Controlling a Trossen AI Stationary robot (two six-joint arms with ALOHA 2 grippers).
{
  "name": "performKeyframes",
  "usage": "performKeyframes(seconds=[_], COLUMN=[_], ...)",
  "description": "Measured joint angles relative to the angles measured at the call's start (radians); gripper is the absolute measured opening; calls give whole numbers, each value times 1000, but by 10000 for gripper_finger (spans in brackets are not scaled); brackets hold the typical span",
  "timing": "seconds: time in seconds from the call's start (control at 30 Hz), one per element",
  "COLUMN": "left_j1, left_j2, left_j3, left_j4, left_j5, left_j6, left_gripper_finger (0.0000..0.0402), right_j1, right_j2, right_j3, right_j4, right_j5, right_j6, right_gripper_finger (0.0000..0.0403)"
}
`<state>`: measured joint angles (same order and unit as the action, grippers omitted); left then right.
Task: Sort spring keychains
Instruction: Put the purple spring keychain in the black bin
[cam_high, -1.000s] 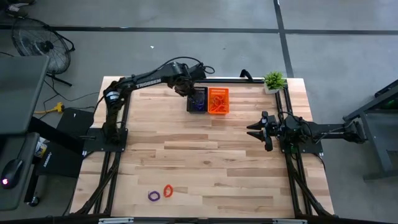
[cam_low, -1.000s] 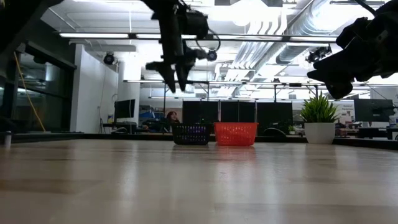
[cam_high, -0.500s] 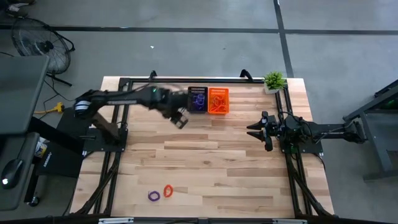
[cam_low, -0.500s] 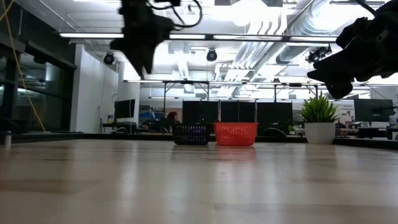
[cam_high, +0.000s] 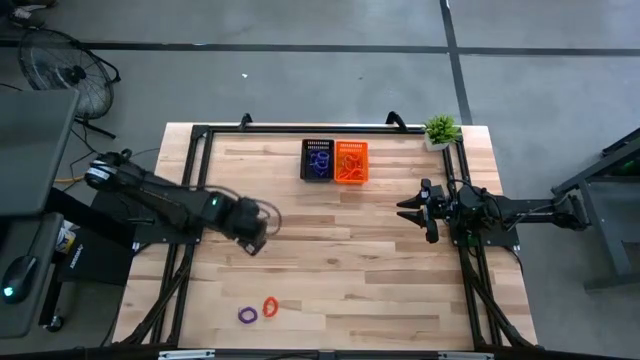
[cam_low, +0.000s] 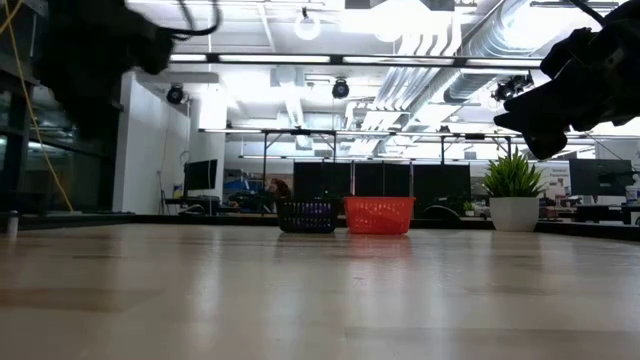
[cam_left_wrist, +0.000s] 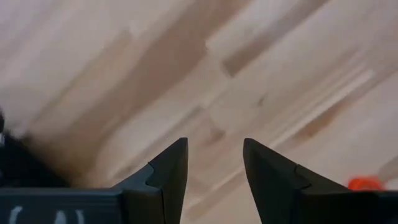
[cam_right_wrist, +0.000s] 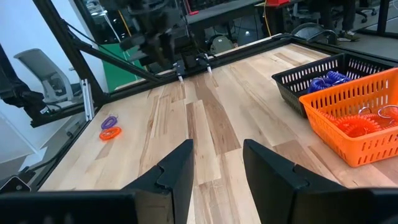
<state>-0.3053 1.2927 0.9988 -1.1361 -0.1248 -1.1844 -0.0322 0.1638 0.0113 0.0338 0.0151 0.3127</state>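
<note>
Currently we find two spring keychains, purple (cam_high: 247, 315) and orange (cam_high: 270, 306), near the desk's (cam_high: 350, 250) front edge. Likely light, springy: pinch one coil's rim. Left claw (cam_high: 252, 243) open, empty; right claw (cam_high: 408, 209) open, waiting.

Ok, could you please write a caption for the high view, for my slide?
Left gripper, jaws open and empty, above the table's left part; two spring keychains remain unsorted near the front edge.

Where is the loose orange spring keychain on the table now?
In the high view the orange spring keychain lies near the table's front edge, left of centre, beside a purple spring keychain and far from the baskets.
</note>
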Motion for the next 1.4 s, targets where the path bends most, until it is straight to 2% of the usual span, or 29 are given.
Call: performKeyframes(seconds=[0.37,0.57,0.7,0.93,1.4], left_j1=[-287,-397,-431,-430,-436], left_j2=[3,81,165,298,475], left_j3=[-48,-48,-48,-41,102], left_j4=[126,207,276,460,431], left_j5=[10,55,123,229,273], left_j6=[-253,-281,-207,-30,239], left_gripper_finger=[151,151,151,151,151], right_j1=[0,0,0,0,0], right_j2=[0,0,0,-1,0], right_j3=[0,0,0,0,0], right_j4=[0,0,0,0,0], right_j5=[0,0,0,0,0], right_j6=[0,0,0,0,0], right_gripper_finger=[134,134,134,134,134])
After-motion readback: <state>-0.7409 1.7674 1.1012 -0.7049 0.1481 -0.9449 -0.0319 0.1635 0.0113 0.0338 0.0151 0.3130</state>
